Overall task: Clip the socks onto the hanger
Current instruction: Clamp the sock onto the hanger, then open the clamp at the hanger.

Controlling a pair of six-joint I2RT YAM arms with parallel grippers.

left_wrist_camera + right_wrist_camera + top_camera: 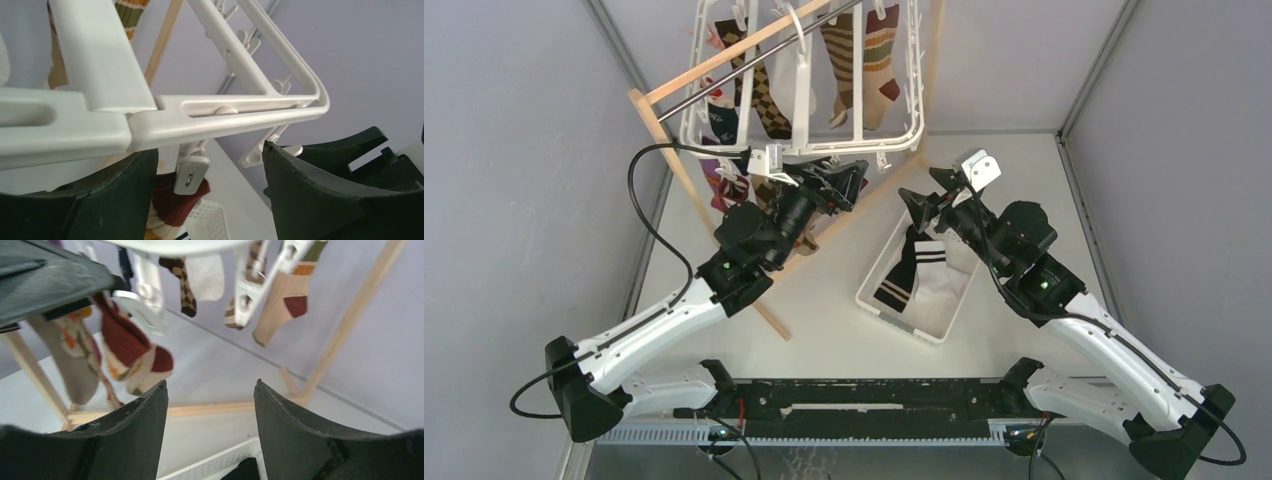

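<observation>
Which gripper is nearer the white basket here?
Right. The right gripper hangs just over the far end of the basket; the left gripper is off to its left, up at the near rail of the hanger.

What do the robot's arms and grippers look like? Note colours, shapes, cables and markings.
The left arm and right arm have white tapered shells, black joints and a small green light each. A black cable loops off the left arm. The left gripper and right gripper are black, with two thick wedge-shaped fingers.
</observation>
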